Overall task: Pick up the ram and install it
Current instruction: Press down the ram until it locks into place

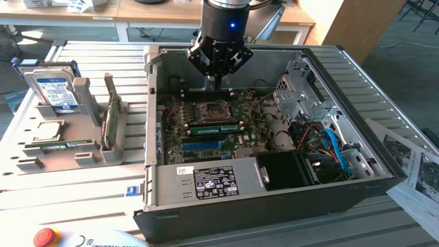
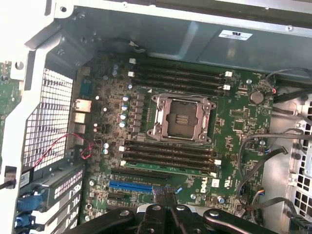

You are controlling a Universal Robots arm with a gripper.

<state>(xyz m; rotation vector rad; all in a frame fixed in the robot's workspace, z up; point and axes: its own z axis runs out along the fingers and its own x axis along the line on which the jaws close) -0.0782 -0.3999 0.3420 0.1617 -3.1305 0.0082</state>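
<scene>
A slatted metal counter (image 1: 89, 190) carries an open desktop computer case (image 1: 274, 206), lying on its side so that its motherboard (image 1: 213, 131) faces up and can be reached from above. Outside the case, toward the exterior view's left, a grey parts holder (image 1: 69, 149) keeps spare components upright in slots, probably so each can be gripped by its top edge; a hard drive (image 1: 56, 90) stands at its far end and a thin green card (image 1: 112, 116) stands on edge nearer the case.

The robot arm (image 1: 226, 18) comes straight down over the case. Its hand (image 1: 215, 82) hangs just above the motherboard with the fingers pressed together and nothing between them.

Inside the case, the empty processor socket (image 2: 181, 117) sits mid-board, with a bank of dark memory slots (image 2: 178, 78) on either side of it. The ram (image 1: 216, 129), a narrow green stick, lies along the bank on the socket's near side, toward the power supply (image 1: 209, 182). It appears seated in a slot, though whether it is fully latched cannot be told. It is on the same side of the socket as the hand, apart from the fingers and lower than them.
</scene>
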